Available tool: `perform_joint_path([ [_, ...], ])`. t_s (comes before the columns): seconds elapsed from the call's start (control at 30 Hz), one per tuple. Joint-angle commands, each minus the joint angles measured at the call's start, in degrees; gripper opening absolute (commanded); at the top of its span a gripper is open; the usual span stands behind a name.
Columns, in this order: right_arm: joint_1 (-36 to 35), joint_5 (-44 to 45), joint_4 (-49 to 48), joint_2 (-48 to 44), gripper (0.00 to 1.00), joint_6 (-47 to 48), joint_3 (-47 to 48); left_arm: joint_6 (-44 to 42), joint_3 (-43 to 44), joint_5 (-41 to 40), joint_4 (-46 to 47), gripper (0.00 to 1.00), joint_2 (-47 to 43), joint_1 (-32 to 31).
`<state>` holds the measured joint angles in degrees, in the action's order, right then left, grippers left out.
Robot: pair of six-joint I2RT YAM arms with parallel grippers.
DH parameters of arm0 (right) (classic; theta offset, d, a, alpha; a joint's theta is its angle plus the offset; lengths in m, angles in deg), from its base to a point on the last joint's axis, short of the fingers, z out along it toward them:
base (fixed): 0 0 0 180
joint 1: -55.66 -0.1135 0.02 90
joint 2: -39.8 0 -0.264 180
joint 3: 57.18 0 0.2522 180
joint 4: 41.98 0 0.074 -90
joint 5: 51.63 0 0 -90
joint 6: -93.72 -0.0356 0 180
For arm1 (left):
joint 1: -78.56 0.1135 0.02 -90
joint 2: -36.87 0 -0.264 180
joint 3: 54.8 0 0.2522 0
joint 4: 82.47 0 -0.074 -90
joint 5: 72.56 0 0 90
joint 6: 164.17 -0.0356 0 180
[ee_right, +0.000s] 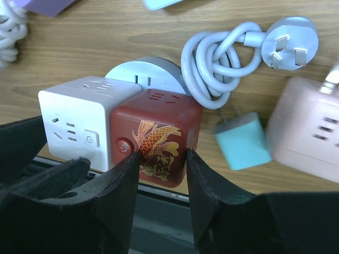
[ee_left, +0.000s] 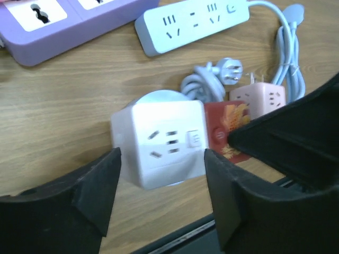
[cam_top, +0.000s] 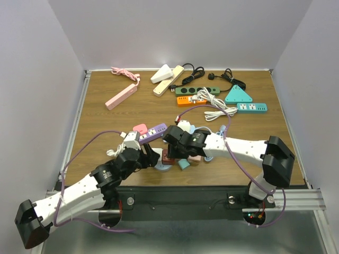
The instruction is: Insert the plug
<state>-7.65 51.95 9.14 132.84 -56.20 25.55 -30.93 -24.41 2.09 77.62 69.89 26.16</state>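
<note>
A white cube socket (ee_left: 167, 143) on a round pale-blue base lies near the table's front edge, touching a red cube socket (ee_right: 156, 135) with a gold fish print. My left gripper (ee_left: 161, 174) is open, its fingers either side of the white cube and not touching it. My right gripper (ee_right: 161, 156) is open by a narrow gap, its tips over the red cube's front face with nothing between them. A pale-blue three-pin plug (ee_right: 290, 39) with a coiled cable (ee_right: 217, 63) lies just beyond the cubes. In the top view both grippers (cam_top: 150, 156) (cam_top: 170, 144) meet over the cubes.
A teal adapter (ee_right: 237, 140) and a pink cube socket (ee_right: 307, 132) lie right of the red cube. A purple strip (ee_left: 53, 24) and a pale-blue strip (ee_left: 190, 24) lie behind. Several more power strips (cam_top: 197, 91) and cables are at the back. The table's front edge (ee_right: 159, 201) is close.
</note>
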Motion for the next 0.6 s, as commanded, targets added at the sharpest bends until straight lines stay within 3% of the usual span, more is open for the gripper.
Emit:
perform_joint_path([
  [0.0, -0.9, -5.8, 3.0, 6.5, 0.44, 3.8, -2.7, -1.8, 7.8, -5.2, -4.9, 0.81, -2.2, -0.2],
  [0.27, -0.9, -8.7, -1.0, 10.1, 0.44, 7.4, 1.1, -2.9, 16.9, -10.2, -11.4, 0.85, -4.0, -0.1],
  [0.57, -1.1, -13.3, -3.8, 20.0, 0.44, 13.8, 14.2, -2.8, 20.4, -14.0, -15.5, 0.85, -5.5, -0.1],
])
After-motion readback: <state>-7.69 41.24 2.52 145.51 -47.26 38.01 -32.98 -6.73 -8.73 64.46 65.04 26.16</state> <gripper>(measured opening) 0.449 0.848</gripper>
